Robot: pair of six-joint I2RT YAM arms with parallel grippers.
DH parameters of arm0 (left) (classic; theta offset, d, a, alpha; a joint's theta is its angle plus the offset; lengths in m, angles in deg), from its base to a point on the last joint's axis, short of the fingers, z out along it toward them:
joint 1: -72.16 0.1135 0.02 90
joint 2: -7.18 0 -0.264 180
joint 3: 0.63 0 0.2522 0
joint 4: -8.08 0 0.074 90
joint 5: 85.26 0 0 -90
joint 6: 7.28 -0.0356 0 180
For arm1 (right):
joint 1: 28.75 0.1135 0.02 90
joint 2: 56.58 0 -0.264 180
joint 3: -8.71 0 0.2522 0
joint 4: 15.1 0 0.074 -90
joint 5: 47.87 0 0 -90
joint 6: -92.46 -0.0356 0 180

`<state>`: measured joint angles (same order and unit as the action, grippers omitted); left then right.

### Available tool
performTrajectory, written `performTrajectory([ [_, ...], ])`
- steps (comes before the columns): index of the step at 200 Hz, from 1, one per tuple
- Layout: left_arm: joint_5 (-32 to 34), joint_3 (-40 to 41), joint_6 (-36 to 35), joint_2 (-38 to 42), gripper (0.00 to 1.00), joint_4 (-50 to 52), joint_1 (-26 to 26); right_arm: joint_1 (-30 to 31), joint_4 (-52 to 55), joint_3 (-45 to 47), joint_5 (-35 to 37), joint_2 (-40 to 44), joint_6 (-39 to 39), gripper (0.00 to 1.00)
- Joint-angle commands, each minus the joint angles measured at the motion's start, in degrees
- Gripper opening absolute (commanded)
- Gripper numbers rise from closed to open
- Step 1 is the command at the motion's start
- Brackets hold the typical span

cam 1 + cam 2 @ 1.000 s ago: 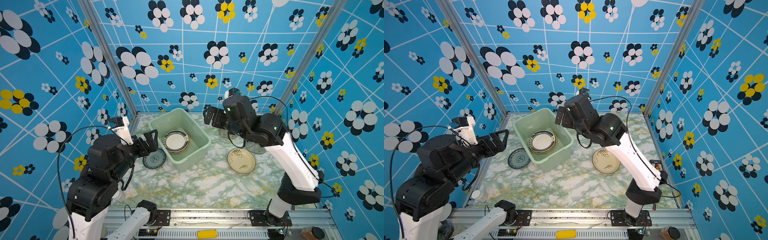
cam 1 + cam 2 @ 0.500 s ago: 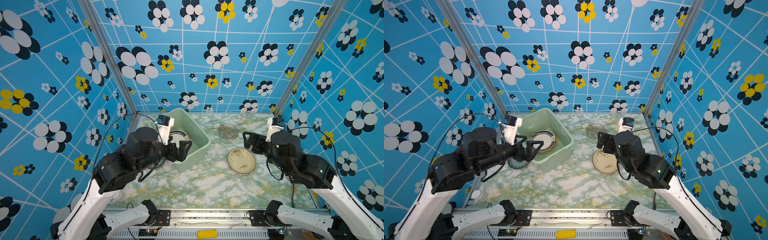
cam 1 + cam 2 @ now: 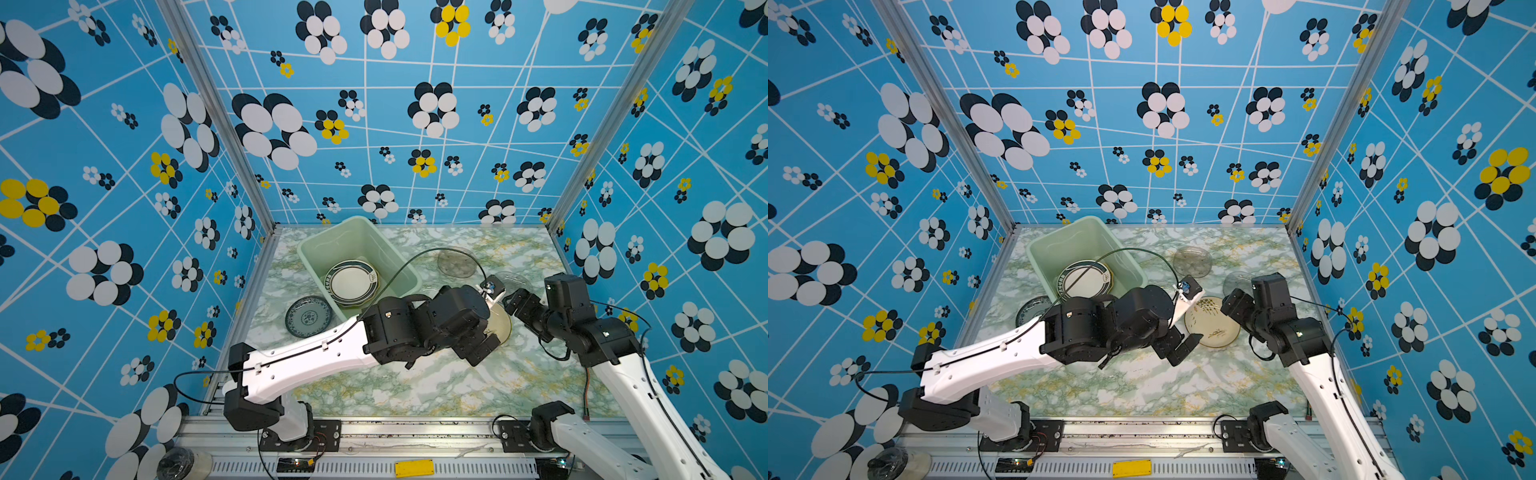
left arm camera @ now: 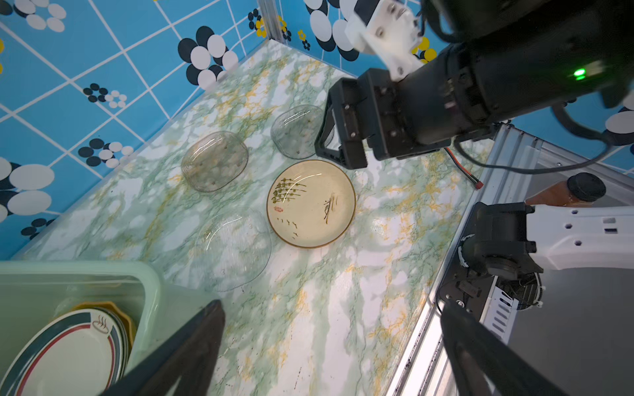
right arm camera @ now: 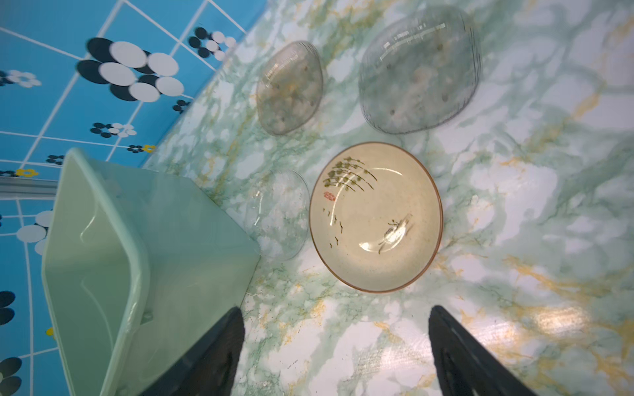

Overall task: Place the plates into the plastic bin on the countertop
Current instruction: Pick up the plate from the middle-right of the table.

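The mint-green plastic bin stands at the back left of the countertop and holds a white dark-rimmed plate. On the countertop lie a cream plate, three clear glass plates, and a blue-green patterned plate left of the bin. My left gripper hangs open and empty at the cream plate's near-left side. My right gripper is open and empty at the plate's far-right edge.
A yellow plate's edge shows under the white one in the bin. My left arm stretches across the countertop in front of the bin. The metal front rail and a brown bottle lie beyond the front edge. Blue flowered walls close three sides.
Both arms have come down from raised poses. The left arm swung right across the countertop to the cream plate. The right gripper lowered to that plate's far side.
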<state>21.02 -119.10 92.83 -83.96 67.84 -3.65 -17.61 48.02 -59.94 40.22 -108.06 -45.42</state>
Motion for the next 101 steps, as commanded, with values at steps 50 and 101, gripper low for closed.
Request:
performTrajectory([
  [50,-4.2,0.3,-8.8,-1.3,0.99,-2.3,-1.0,-16.5,-15.3,14.8,-23.1,-5.3,-1.3,0.86],
  [101,-6.6,5.2,-16.0,0.8,0.99,-4.6,-1.0,-16.6,-10.2,12.6,-19.0,-13.3,9.5,0.85],
])
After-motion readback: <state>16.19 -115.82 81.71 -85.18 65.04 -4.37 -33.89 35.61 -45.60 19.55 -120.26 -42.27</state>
